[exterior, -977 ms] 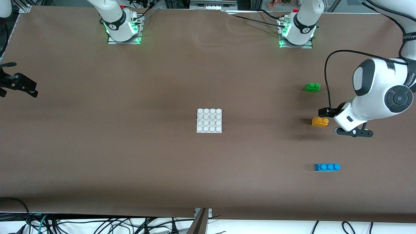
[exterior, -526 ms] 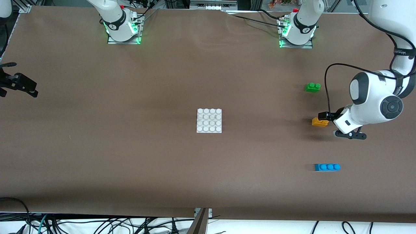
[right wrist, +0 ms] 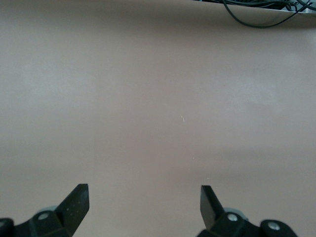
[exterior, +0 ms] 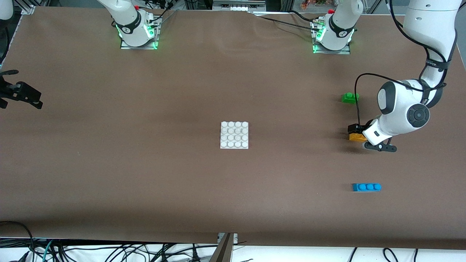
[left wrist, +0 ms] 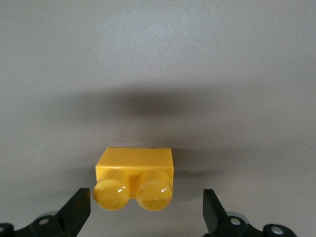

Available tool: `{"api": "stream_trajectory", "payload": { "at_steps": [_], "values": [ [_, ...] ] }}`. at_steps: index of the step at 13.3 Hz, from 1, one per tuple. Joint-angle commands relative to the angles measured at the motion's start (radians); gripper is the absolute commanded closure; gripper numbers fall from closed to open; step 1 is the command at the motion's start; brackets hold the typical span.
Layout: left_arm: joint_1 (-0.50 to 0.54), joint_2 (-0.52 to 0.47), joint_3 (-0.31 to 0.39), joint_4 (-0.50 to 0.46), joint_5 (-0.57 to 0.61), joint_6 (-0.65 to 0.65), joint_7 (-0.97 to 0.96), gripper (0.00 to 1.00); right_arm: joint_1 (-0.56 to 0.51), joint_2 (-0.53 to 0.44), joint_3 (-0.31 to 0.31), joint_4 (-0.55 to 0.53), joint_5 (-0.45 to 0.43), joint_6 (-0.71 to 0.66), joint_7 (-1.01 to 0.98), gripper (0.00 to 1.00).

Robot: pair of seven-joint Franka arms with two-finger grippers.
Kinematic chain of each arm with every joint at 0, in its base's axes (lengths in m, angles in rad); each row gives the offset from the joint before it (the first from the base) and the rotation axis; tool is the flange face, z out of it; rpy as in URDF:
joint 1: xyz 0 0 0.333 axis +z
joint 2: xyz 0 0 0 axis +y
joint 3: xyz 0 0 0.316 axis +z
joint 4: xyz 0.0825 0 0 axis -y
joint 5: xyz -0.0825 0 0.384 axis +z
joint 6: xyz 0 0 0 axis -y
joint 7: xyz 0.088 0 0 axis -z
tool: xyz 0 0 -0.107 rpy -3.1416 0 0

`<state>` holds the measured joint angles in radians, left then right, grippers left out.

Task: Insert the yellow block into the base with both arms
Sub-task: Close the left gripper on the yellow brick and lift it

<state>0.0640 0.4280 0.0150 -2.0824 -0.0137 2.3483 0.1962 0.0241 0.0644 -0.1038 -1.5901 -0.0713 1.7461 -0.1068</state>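
My left gripper (left wrist: 145, 210) hangs low over the yellow block (left wrist: 134, 178), with my fingers (left wrist: 76, 210) spread wide and nothing between them but air; the block's two studs sit in the gap, and neither finger touches it. In the front view my left gripper (exterior: 358, 131) covers part of the yellow block (exterior: 356, 137), which rests on the brown table (exterior: 145, 174) toward my left arm's end. The base (exterior: 234, 135) lies flat in the middle of the table, well apart from that gripper and toward my right arm's end from it. A green brick (exterior: 350, 97) sits near my left gripper, farther from the front camera than the yellow block, and a blue brick (exterior: 366, 187) lies nearer to that camera than the yellow block, each apart from it. My right arm waits at its own end of the table; my right gripper (right wrist: 143, 210) hangs over bare table, its fingers (right wrist: 74, 207) also spread and holding nothing. In the front view the right gripper (exterior: 16, 92) shows at the table's edge, well apart from the base and every brick.
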Motion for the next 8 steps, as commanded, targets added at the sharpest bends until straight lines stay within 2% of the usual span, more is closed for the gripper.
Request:
{"api": "stream_trajectory", "payload": {
  "at_steps": [1, 8],
  "values": [
    [0.007, 0.009, -0.001, -0.010, -0.046, 0.044, 0.069, 0.00, -0.012, -0.009, 0.009, -0.004, 0.018, -0.025, -0.013, 0.00],
    [0.033, 0.040, -0.003, -0.008, -0.052, 0.082, 0.104, 0.00, -0.010, -0.009, 0.010, -0.002, 0.018, -0.025, -0.008, 0.00]
  ]
}}
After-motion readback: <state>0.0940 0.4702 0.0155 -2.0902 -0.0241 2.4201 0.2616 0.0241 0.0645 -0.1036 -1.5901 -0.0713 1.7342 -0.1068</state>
